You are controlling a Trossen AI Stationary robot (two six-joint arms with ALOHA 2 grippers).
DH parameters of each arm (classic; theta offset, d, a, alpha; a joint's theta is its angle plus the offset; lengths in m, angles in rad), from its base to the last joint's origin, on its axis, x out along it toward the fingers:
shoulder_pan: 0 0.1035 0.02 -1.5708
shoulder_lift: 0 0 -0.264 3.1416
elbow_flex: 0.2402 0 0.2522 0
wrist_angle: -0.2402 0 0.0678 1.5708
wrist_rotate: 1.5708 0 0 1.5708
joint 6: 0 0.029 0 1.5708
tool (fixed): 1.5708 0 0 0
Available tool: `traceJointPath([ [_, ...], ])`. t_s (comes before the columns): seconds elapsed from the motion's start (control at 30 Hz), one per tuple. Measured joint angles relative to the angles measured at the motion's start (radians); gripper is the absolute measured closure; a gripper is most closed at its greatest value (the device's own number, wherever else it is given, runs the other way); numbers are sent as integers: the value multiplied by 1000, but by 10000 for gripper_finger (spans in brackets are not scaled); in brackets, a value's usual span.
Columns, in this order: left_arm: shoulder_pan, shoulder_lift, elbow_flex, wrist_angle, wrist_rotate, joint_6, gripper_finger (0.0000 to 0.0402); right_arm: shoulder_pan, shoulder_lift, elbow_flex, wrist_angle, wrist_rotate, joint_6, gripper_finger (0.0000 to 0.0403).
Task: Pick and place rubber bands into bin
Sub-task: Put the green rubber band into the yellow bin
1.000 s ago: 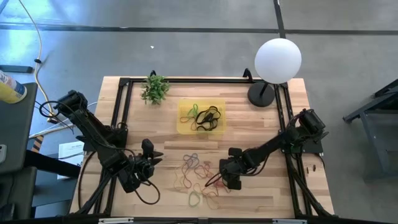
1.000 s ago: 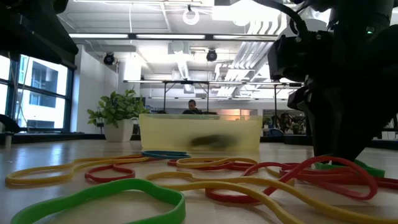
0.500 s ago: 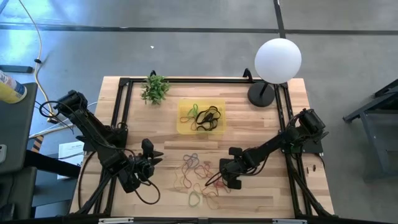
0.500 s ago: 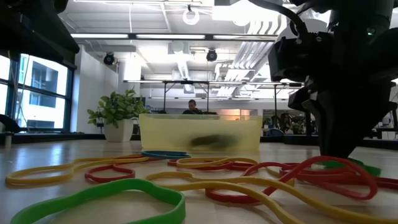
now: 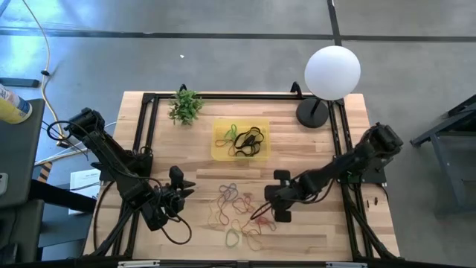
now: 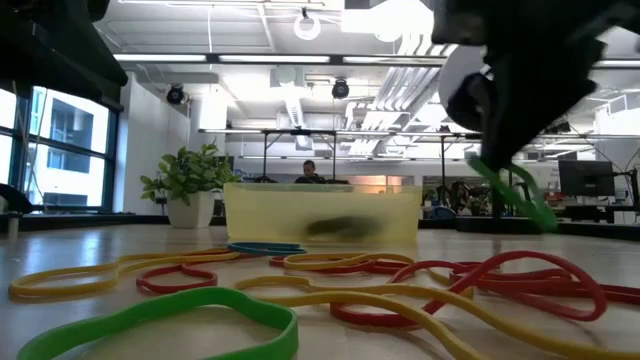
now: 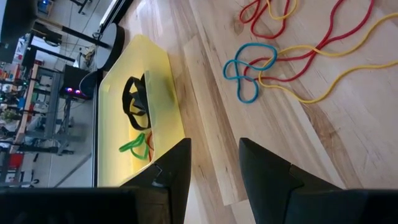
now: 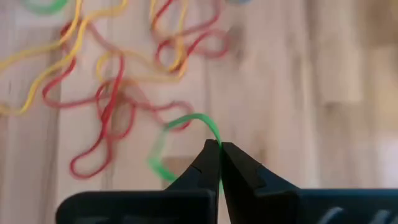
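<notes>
Loose rubber bands in red, yellow, orange and green lie in a pile on the wooden table near its front edge; in the low view these rubber bands fill the foreground. The yellow bin stands beyond them toward the far edge, with black, green and orange bands inside. My right gripper hangs above the pile's right side, shut on a green band. My left gripper waits open, left of the pile, its fingers pointing right, at the bare wood between bin and pile. My right gripper pinches a short stretch of the green band's loop between its two fingertips. The fingers slant steeply down from the table's right side. The band hangs below them as a slack loop, lifted clear of the table and of the other bands.
A small green plant stands at the far left of the table, and a lamp with a white globe at the far right. Black frame rails run along the table's left, right and far edges. Bare wood lies between pile and bin.
My right gripper has taken hold of a green band at the pile's right side and risen, swinging slightly toward the far edge. The green band has come off the table and now hangs below the fingers. The other bands lie as before.
</notes>
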Motion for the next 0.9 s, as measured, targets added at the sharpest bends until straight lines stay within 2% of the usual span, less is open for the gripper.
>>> traceJointPath([
  [0.23,0,0,0,0,0,1,279,-69,-104,0,66,137,-191,400],
  [0.47,0,0,0,1,-18,2,279,-216,-132,0,267,172,-473,401],
  [0.7,0,0,0,2,-76,2,279,-442,-129,1,492,48,-602,401],
  [0.9,0,0,0,3,-78,1,279,-604,-48,3,685,-141,-631,401],
])
